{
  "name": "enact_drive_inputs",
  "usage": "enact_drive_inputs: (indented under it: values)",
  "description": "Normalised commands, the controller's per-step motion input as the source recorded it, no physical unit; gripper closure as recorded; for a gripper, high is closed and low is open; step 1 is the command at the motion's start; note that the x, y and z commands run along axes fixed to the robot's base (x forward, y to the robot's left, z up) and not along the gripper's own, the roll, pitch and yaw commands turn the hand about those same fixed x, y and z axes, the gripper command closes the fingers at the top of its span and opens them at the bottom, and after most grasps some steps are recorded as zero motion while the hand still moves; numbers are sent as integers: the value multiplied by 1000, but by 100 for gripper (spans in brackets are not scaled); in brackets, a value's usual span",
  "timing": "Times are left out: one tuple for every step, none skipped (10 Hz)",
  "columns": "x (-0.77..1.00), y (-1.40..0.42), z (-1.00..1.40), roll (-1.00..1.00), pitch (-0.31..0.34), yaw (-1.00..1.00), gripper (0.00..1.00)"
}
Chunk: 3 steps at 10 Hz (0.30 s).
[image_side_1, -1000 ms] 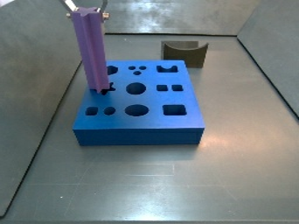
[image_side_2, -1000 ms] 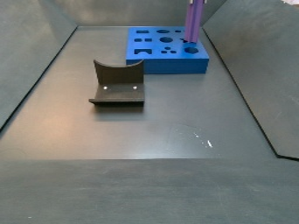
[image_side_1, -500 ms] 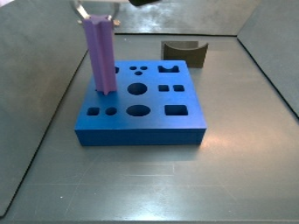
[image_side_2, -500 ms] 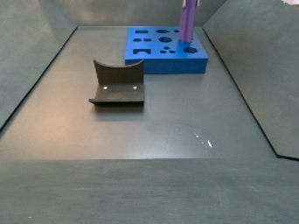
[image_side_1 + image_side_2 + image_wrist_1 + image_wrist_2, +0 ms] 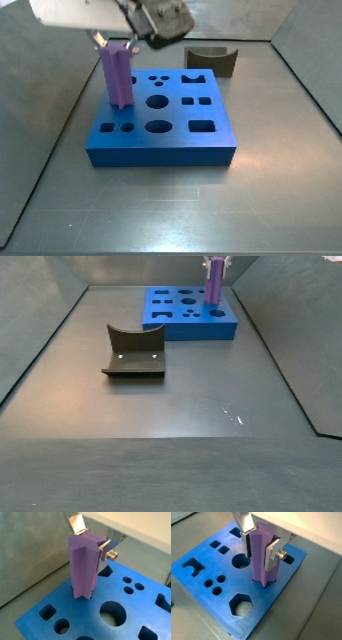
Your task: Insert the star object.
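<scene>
The star object has sunk lower into the blue block since a moment ago, the gripper clenched on its top, so insertion looks nearly done

Two wrist cams close in, two fixed side cams further out.
Both wrist views look steeply down past the gripper onto the blue block. Both side views share the block, seen from roughly opposite ends.
</scene>
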Motion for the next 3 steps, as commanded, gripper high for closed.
enact_drive_inputs:
  values:
    - [-3, 0, -234, -24, -226, 0, 100]
    - [0, 0, 0, 4, 0, 0, 100]
    - [0, 0, 0, 0, 0, 0, 100]
